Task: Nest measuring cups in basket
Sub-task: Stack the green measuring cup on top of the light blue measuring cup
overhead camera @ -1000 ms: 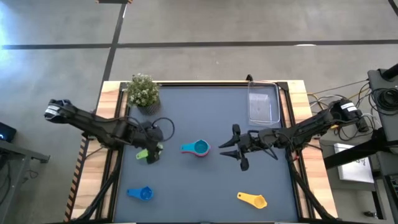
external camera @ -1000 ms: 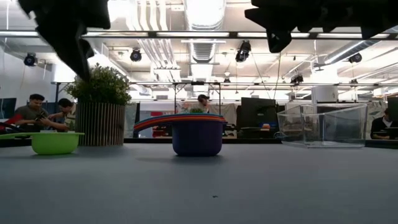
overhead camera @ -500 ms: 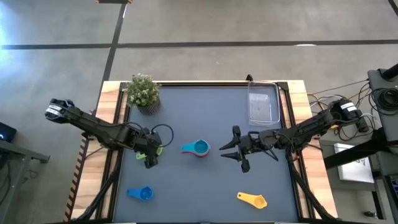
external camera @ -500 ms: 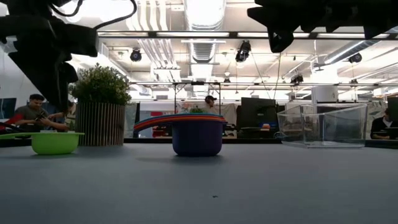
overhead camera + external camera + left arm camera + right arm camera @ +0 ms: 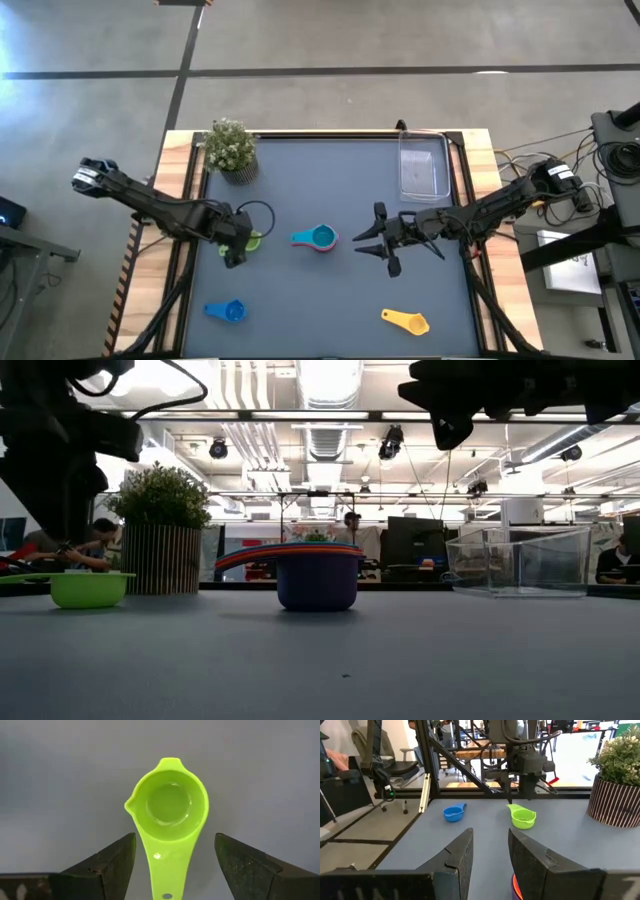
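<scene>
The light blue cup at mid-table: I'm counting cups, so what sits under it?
The light blue cup tops a nested stack. Red, orange and purple rims show beneath it, on a dark blue-purple bowl. The inner bowls are covered, so the count stays uncertain.

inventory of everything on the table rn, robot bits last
stacked cups: several nested, light blue on top, table centre
green cup: 1, left of the stack, lying on the table below the left claw's fingers, not gripped
blue cup: 1, near-left part of the table
yellow cup: 1, near-right part
basket: 1, clear, empty, far right
potted plant: 1, green, far-left corner
table: 1, grey top
left claw: 1, dark, open, above the green cup's handle
right claw: 1, dark, right of the stack, holding nothing
</scene>
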Motion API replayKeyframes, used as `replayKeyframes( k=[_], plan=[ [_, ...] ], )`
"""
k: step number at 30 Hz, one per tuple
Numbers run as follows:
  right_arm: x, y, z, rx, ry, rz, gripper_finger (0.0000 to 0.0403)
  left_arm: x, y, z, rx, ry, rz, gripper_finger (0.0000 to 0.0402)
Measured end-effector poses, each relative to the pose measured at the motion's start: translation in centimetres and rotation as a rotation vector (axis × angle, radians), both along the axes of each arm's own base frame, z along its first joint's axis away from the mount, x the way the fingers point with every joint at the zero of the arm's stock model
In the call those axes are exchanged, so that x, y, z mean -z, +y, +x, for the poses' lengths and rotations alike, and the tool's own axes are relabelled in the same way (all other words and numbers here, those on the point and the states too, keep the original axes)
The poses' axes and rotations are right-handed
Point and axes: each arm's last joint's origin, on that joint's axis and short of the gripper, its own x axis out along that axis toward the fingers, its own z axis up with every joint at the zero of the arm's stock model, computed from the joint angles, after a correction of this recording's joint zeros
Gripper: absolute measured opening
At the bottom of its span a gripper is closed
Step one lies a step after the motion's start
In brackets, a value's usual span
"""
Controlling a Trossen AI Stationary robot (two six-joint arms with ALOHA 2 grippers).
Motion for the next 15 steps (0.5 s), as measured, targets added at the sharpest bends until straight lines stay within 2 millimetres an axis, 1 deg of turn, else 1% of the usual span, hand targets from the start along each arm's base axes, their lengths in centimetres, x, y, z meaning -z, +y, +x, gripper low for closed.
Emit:
replayKeyframes(
  k=[5,9,13,15],
  plan=[
    [0.0,0.0,0.0,0.0,0.0,0.0,0.0112,-0.06,-0.05,-0.27,0.006,0.015,-0.008,0.0254],
    [0.06,0.0,0.0,0.0,0.006,-0.001,0.0111,0.01,0.01,-0.47,-0.008,0.036,-0.007,0.0263],
    [0.16,0.0,-0.01,0.0,0.016,-0.004,0.0112,-0.13,-0.58,0.01,0.018,-0.029,-0.024,0.0276],
    [0.17,0.0,-0.01,0.0,0.017,-0.004,0.0112,-0.15,-0.81,-0.09,0.04,-0.035,-0.007,0.0278]
  ],
)
